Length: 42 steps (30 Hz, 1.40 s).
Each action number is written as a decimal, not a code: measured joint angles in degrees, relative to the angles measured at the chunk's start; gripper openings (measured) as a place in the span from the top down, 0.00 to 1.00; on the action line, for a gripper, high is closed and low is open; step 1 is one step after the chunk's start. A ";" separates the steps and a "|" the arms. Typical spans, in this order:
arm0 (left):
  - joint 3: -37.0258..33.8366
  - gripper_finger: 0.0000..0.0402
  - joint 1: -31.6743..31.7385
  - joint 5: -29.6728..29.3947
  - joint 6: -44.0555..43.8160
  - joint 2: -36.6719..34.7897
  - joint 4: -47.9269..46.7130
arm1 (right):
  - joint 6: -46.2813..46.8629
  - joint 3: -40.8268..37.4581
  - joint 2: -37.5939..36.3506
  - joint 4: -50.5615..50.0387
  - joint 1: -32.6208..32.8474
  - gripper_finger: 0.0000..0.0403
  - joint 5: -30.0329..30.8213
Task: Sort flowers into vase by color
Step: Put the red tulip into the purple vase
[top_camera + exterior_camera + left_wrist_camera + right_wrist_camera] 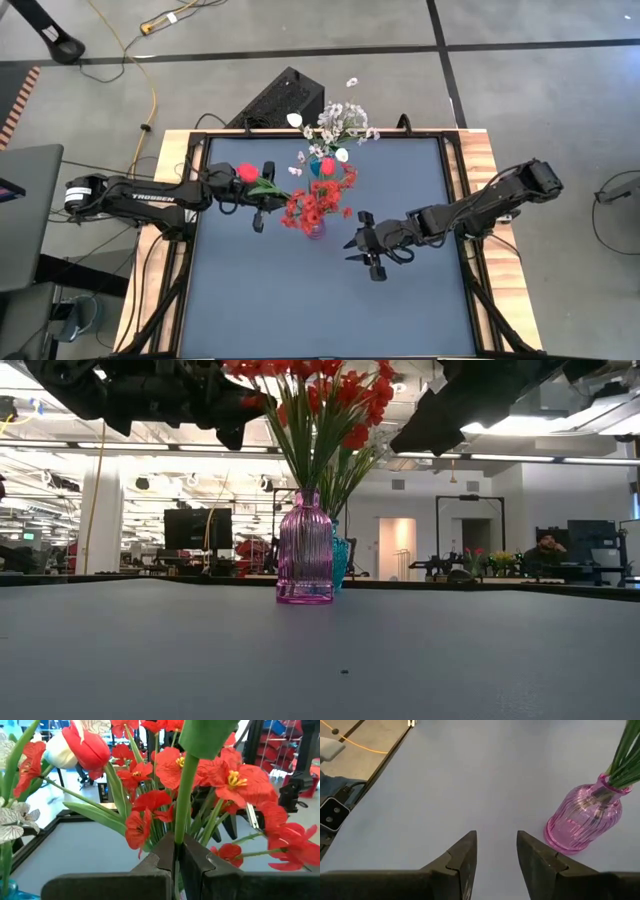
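Observation:
A pink glass vase (315,228) (304,550) (585,822) stands on its base mid-table and holds red flowers (318,205) (227,777). Just behind it a teal vase (322,165) (340,560) holds white sprays (340,125). My left gripper (266,198) (176,851) hovers left of the red bunch, shut on a red tulip (247,172). My right gripper (365,255) (496,840) hangs open over bare mat to the right of the pink vase, with nothing between its fingers. My left gripper pinches the tulip's green stem (179,827) between its two fingers. The fingers lie level, coming from the table's left, across the stem. The stem rises steeply from them, and its bloom (247,172) leans back over the gripper. Its lower end is hidden below the fingers.
The dark mat (300,300) lies bare on its near half and on the right. A wooden frame (480,150) borders the table. A black box (285,100) and cables sit past the far edge, and a laptop (25,215) is off to the left.

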 joint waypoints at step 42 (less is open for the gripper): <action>-0.15 1.00 -1.20 3.56 13.34 -0.03 -3.73 | -2.17 0.00 0.02 2.91 -2.70 0.59 0.00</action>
